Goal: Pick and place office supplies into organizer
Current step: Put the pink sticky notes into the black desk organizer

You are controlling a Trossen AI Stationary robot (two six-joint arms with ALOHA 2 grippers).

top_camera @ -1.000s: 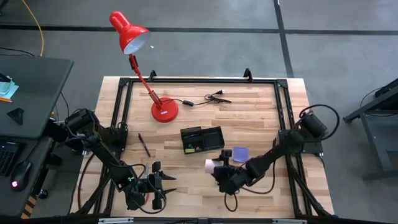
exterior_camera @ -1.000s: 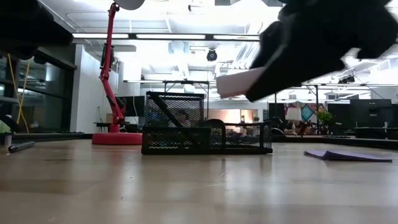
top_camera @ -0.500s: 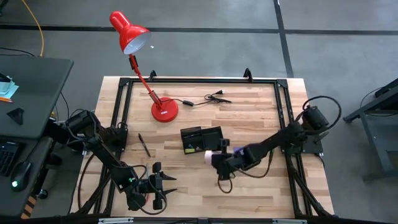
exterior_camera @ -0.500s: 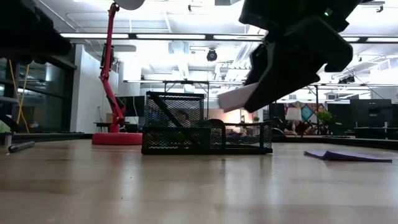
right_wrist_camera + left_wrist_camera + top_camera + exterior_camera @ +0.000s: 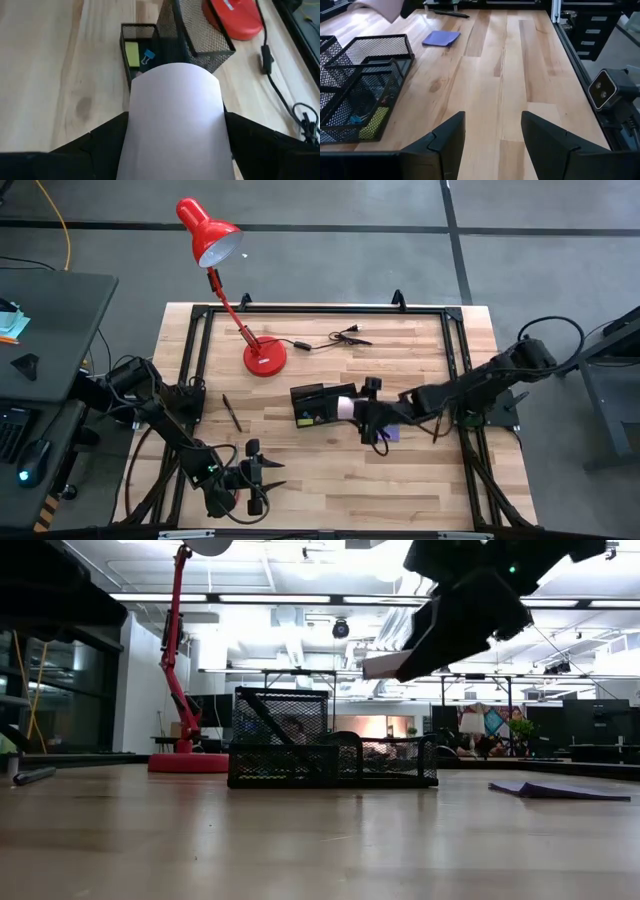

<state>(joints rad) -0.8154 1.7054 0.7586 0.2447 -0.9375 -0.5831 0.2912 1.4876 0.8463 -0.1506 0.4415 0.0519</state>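
My right gripper holds a pale pink sticky-note pad above the right end of the organizer, a black mesh tray on the table's middle. In the low view the pad hangs well above the organizer. A purple pad lies flat on the table to the organizer's right. A black pen lies left of the organizer. My left gripper waits open near the table's front edge, nothing between its fingers. My right gripper pinches the pale pink pad by two opposite edges, one finger on each side. The fingers slant down from the table's right. The pad's free end sticks out past the fingers, lifted clear and tilted.
A red desk lamp stands with its base at the far left of the organizer. A black cable with plug lies near the far edge. A yellow-green item and a blue clip sit in an organizer compartment. Bare wood lies toward the near edge.
My right gripper has carried the pale pink pad from near the table's front toward the far edge and upward, ending over the organizer's right end. The pad stays in its fingers and has turned flatter. The purple pad has stayed in place.
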